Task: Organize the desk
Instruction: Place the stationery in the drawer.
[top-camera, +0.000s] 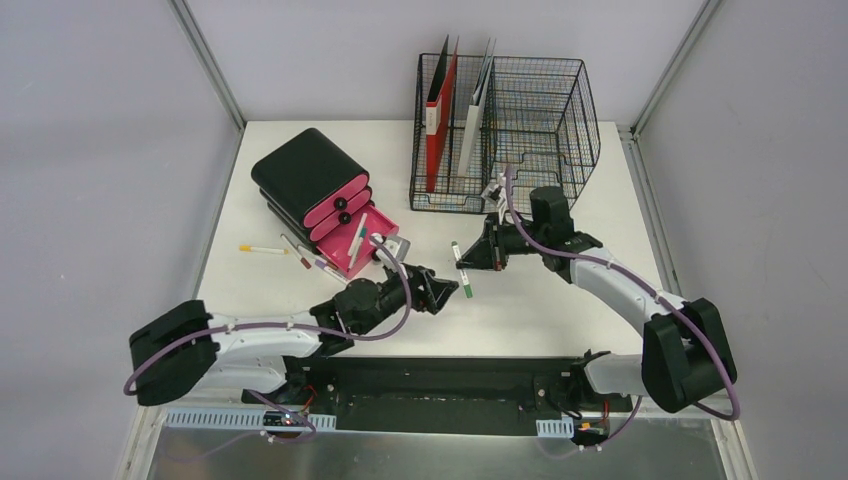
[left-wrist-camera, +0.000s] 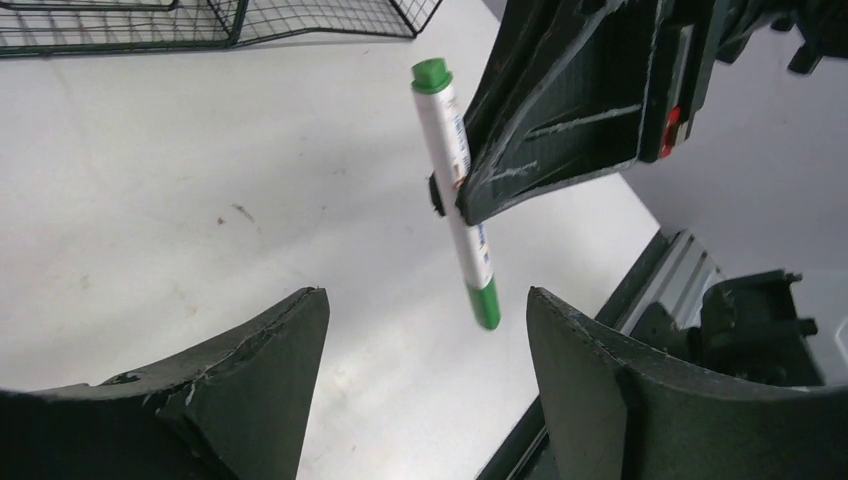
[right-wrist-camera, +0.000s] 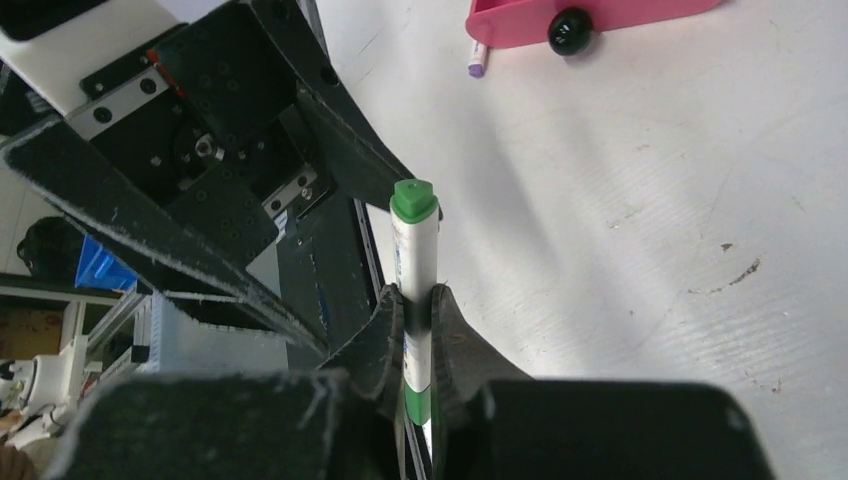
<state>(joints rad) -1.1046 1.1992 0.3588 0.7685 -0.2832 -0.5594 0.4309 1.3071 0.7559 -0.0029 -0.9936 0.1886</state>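
Observation:
A white marker with green ends (top-camera: 461, 270) hangs above the middle of the white desk (top-camera: 560, 310). My right gripper (right-wrist-camera: 417, 310) is shut on the marker (right-wrist-camera: 413, 250), pinching its barrel near the middle. In the left wrist view the marker (left-wrist-camera: 458, 190) stands just beyond my left gripper (left-wrist-camera: 425, 300), which is open with nothing between its fingers. The right gripper's fingers (left-wrist-camera: 560, 110) clamp the barrel from the right. From above, the left gripper (top-camera: 450, 290) faces the right gripper (top-camera: 470, 258) across the marker.
A black drawer unit with pink fronts (top-camera: 310, 185) sits at the back left, its lowest pink drawer (top-camera: 360, 240) pulled open with pens inside. More pens (top-camera: 262, 249) lie left of it. A black wire rack (top-camera: 510, 120) holding red folders stands at the back.

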